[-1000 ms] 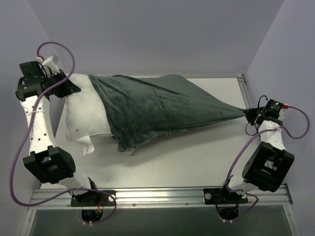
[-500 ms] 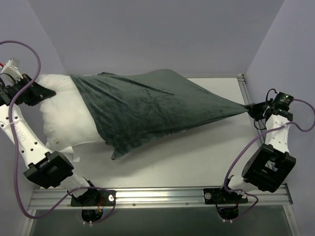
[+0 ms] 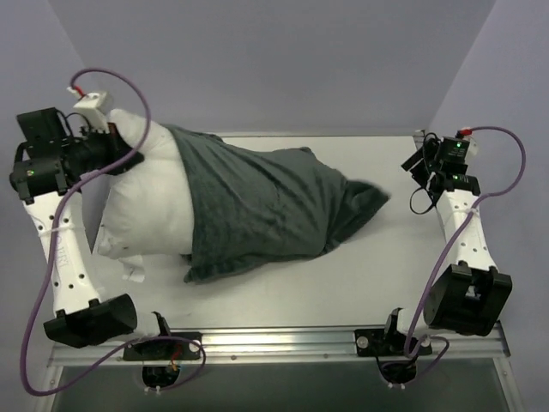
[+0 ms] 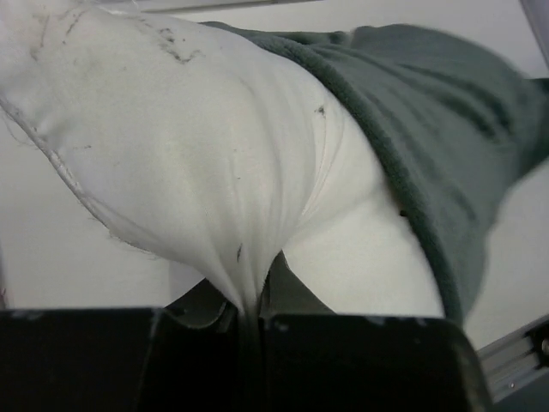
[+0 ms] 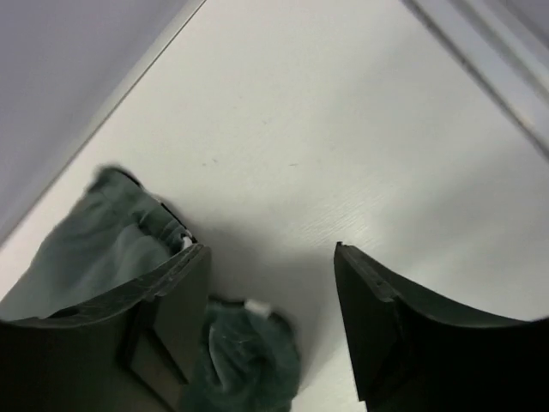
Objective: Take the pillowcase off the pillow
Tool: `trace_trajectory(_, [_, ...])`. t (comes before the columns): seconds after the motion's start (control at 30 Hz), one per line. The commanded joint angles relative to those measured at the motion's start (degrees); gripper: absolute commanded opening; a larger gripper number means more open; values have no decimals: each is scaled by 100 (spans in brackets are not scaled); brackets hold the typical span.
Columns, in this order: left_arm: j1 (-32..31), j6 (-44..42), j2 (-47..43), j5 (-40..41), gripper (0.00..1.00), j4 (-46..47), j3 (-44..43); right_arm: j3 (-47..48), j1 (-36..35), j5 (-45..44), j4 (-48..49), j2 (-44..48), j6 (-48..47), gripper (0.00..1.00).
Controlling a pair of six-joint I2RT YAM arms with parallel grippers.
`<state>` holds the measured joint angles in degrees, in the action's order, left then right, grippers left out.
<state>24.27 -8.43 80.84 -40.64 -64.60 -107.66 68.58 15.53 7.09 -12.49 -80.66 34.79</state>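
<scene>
On left side, left gripper [image 4: 253, 311] clamped on white pillow [image 3: 146, 206] corner; grey pillowcase [image 3: 266, 210] covers pillow's right part; right gripper [image 5: 270, 251] jaws apart over table [image 3: 360, 283].

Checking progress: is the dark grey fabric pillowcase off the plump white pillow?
No, partly on: the dark grey fabric pillowcase covers part of the plump white pillow; only one end shows bare.

White table [image 3: 343, 275] w/ alu rail [image 3: 283, 341] at near edge; lilac walls [image 3: 283, 60] round it.
</scene>
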Motion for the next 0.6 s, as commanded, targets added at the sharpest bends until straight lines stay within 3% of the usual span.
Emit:
trace_trajectory(0.0, [-1001,-178,-473,242,2,1486,-404,358,-224,-1019,30,402,-919,63])
trace_trajectory(0.17, [-2083,-44,-130,-225,2,915,-916,481,-1357,-992,-202,823,-1561,90])
trace_trajectory(0.33, [-3181,-309,-349,3,2,686,-301,1112,-3009,379,370,737,-1888,89])
trace_trajectory(0.47, [-3745,-204,-385,416,2,729,-177,2193,-4983,119,545,-61,-1783,88])
trace_trajectory(0.57, [-3851,-81,-367,504,2,782,-212,2844,-5698,-50,843,-562,-1616,89])
